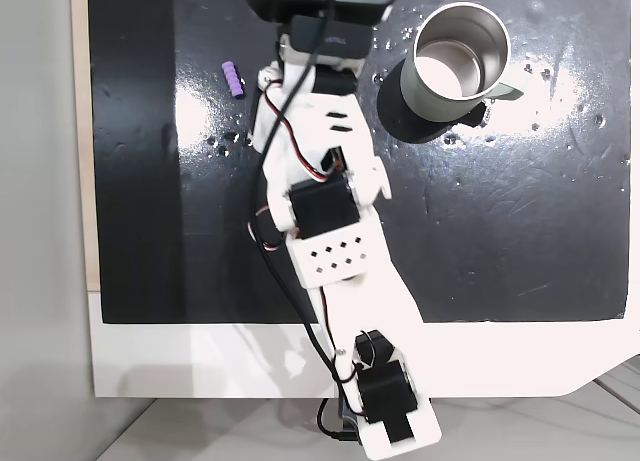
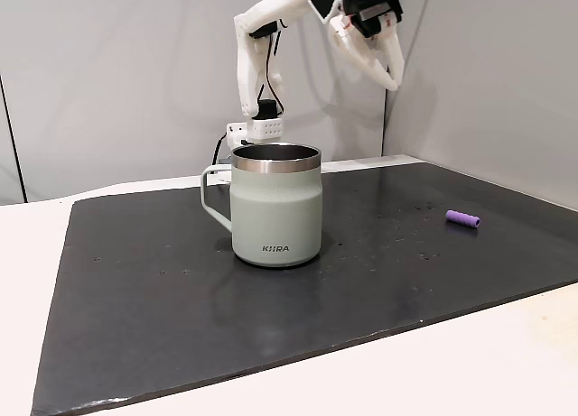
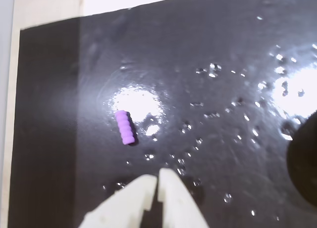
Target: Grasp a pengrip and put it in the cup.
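I see end effector (image 3: 157, 181) raised well above black mat (image 3: 208, 89), tips pinched together, holding nothing. Pengrip (image 3: 125, 127) lies flat on mat, up-left of tips in wrist view, well apart. In side fixed view pengrip (image 2: 462, 219) far right, cup (image 2: 275, 208) upright mid-mat, handle left. White tabletop (image 2: 506, 362) under mat.
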